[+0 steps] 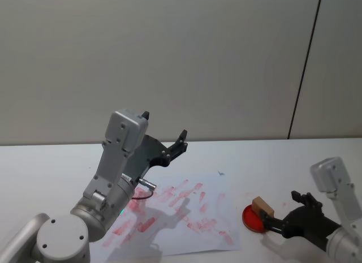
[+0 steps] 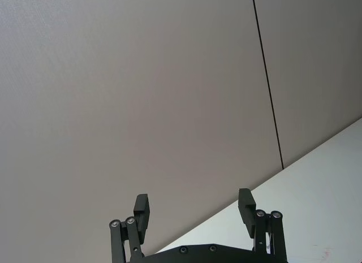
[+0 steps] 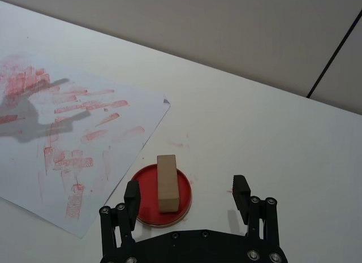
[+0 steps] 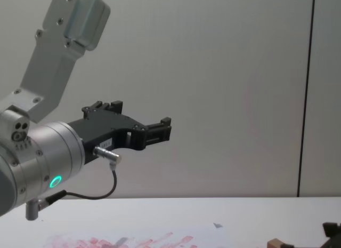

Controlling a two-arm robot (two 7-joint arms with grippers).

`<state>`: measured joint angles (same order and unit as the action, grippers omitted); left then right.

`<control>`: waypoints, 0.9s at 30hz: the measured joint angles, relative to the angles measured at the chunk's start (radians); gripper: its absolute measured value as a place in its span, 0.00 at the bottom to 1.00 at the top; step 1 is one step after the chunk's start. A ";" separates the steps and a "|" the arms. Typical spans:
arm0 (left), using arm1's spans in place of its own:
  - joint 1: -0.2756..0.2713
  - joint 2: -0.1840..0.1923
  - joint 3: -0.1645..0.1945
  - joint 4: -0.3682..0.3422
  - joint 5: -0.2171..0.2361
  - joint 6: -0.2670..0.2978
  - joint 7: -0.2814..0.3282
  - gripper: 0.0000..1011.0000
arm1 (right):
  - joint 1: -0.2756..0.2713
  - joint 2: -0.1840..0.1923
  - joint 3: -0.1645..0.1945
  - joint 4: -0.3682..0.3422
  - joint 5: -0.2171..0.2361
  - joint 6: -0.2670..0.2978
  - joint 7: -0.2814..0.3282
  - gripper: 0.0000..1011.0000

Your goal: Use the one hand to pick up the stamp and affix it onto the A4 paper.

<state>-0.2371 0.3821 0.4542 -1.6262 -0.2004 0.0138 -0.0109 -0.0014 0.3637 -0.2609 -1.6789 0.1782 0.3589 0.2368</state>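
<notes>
Right gripper (image 1: 278,208): jaws apart, clamped on nothing, at the lower right of the head view. The stamp (image 3: 168,182) rests on the red ink pad (image 3: 144,209), lower centre of the right wrist view. It sits between my fingertips, nearer one of them, and I judge it not yet touched. The A4 paper (image 1: 215,186) lies just left of the pad, at the lower centre of the head view, and already carries many red marks. Left gripper (image 1: 164,124): jaws apart, raised above the paper, idle.

Status: my approach is nearly complete. Remaining steps: clamp the stamp, lift it, carry it over the paper, press down.
</notes>
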 joint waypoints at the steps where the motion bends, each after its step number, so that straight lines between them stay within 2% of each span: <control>1: 0.000 0.000 0.000 0.000 0.000 0.000 0.000 0.99 | 0.008 -0.006 -0.004 0.011 -0.008 0.003 0.003 0.99; 14: 0.000 0.000 0.000 0.000 0.000 0.000 0.000 0.99 | 0.042 -0.035 -0.021 0.064 -0.047 0.013 0.017 0.99; 17: 0.000 0.000 0.000 0.000 0.000 0.000 0.000 0.99 | 0.046 -0.038 -0.023 0.071 -0.053 0.014 0.019 0.93; 21: 0.000 0.000 0.000 0.000 0.000 0.000 0.000 0.99 | 0.051 -0.043 -0.026 0.078 -0.058 0.016 0.021 0.80; 22: 0.000 0.000 0.000 0.000 0.000 0.000 0.000 0.99 | 0.052 -0.043 -0.026 0.079 -0.059 0.016 0.021 0.80; 27: 0.000 0.000 0.000 0.000 0.000 0.000 0.000 0.99 | 0.055 -0.046 -0.028 0.085 -0.063 0.017 0.023 0.64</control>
<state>-0.2371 0.3821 0.4542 -1.6262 -0.2004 0.0139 -0.0109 0.0539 0.3176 -0.2891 -1.5941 0.1153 0.3757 0.2597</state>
